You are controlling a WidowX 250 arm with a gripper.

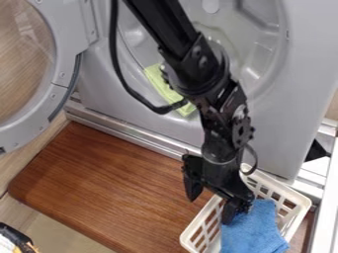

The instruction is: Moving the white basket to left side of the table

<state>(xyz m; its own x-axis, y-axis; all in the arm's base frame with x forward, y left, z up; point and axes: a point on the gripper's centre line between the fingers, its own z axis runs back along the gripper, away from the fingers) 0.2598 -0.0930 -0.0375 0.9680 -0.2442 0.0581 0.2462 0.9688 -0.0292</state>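
Note:
The black gripper [210, 208] hangs at the upper left end of the white basket, its fingers spread apart. One finger is on the wooden table side, outside the basket; the other is over the basket's inside, beside the blue cloth. The white basket [191, 236], with slotted walls, stands at the lower right of the wooden table [112, 183]. A blue cloth [254, 231] lies in it. The gripper covers part of the basket's upper left rim, and whether it touches the rim I cannot tell.
Behind the table stands a grey machine [290, 89] with a round opening, a yellow-green cloth [160, 84] inside it. Its round door [63, 54] hangs open at the left. A metal rail [132, 133] runs along the table's back edge. A dark object [17, 239] is at the lower left corner.

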